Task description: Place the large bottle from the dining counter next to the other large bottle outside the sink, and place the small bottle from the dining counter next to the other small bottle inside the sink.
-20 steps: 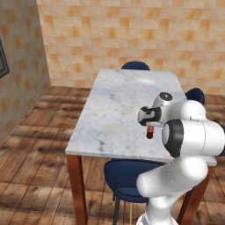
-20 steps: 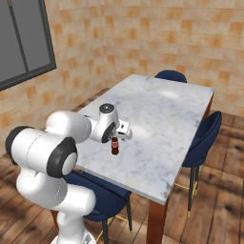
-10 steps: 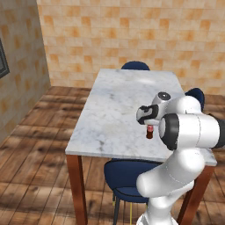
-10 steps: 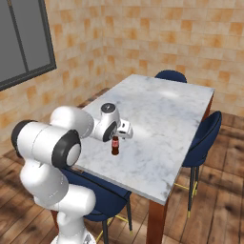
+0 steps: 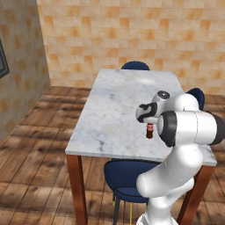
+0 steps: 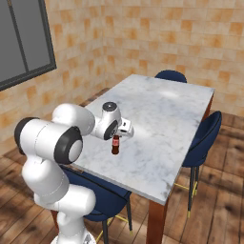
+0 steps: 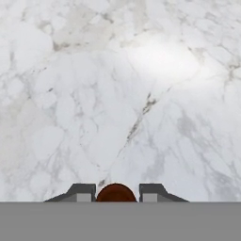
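The small bottle (image 5: 149, 131), dark brown with a red label, stands upright near the front right of the white marble dining counter (image 5: 115, 104). My gripper (image 5: 149, 125) comes down on it from above, and its jaws press against the neck on both sides. The right base view shows the same small bottle (image 6: 115, 146) under the gripper (image 6: 115, 138) on the counter (image 6: 164, 114). In the hand view the bottle's round brown top (image 7: 116, 193) sits tight between the two fingertips of the gripper (image 7: 116, 195), with marble (image 7: 117, 94) beyond. The large bottle and the sink are out of view.
Blue chairs stand around the counter: one at the far end (image 5: 135, 66), one on the right side (image 6: 206, 136), one tucked under the near edge (image 5: 125, 176). Brick walls enclose the room, with a window (image 6: 24, 43) on the left wall.
The jaws have closed from wide open onto the small bottle's neck. The hand has stayed over the bottle, and the bottle still stands on the counter.
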Controlling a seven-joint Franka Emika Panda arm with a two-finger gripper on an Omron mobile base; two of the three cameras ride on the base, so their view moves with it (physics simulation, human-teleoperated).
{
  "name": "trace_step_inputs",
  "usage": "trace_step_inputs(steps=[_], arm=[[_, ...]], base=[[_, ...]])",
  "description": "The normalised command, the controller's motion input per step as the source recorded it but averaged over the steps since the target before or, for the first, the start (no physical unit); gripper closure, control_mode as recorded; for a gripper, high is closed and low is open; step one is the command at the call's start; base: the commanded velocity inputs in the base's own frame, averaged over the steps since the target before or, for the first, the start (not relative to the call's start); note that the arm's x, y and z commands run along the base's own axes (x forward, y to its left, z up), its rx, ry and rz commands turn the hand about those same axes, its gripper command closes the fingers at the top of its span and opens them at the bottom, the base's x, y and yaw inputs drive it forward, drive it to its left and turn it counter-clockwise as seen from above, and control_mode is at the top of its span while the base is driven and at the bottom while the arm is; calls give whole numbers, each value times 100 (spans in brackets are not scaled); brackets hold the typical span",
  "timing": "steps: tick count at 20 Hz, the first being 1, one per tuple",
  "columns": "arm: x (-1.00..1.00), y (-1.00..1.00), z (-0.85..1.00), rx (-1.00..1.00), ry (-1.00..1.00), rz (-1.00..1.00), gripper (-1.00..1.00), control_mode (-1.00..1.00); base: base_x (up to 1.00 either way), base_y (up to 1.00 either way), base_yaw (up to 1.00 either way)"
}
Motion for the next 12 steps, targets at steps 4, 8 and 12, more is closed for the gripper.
trace_step_inputs(steps=[4,8,12], arm=[[-1,0,-16,0,0,0,100,-100],[-10,1,-5,0,-2,0,100,-100],[-16,3,23,0,-5,0,100,-100]], base=[[0,0,0],[0,0,0],[0,0,0]])
